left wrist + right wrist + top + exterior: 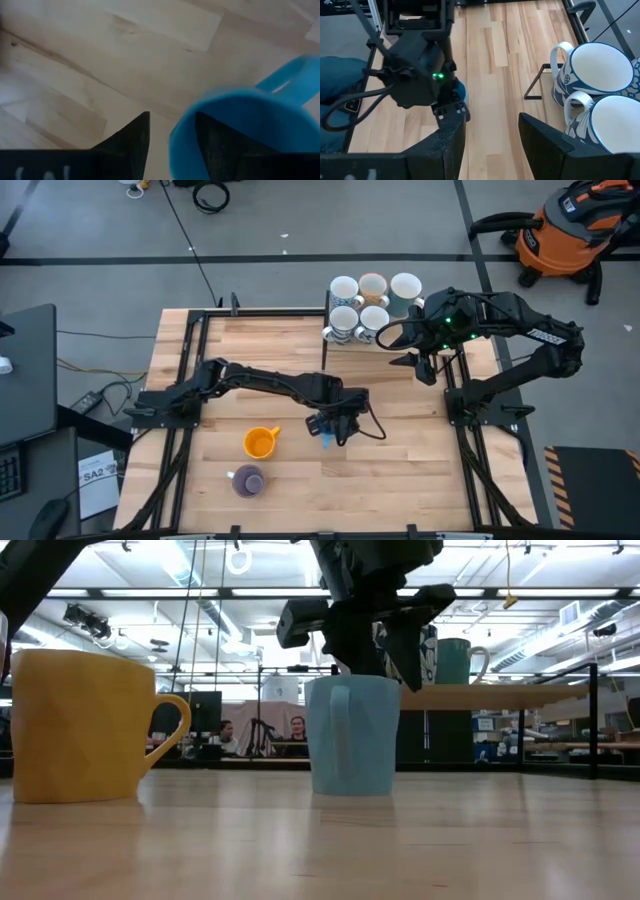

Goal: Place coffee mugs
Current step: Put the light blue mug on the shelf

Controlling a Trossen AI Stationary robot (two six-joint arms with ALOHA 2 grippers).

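High view: paper sheet (pixel 93 483) beside the table (pixel 400 470) reads "SA2".

Table (pixel 400 440): pale wood planks, smooth, light sheen. Blue mug (pixel 350 735): matt ceramic. Yellow mug (pixel 80 725): matt, faceted. Patterned mugs (pixel 600 70), right of frame: glossy glazed ceramic.

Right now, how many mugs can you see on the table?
8. Five stand clustered at the far edge, near the right pincer. A yellow mug, a purple mug and a blue mug under the left pincer stand nearer. Arms may hide more.
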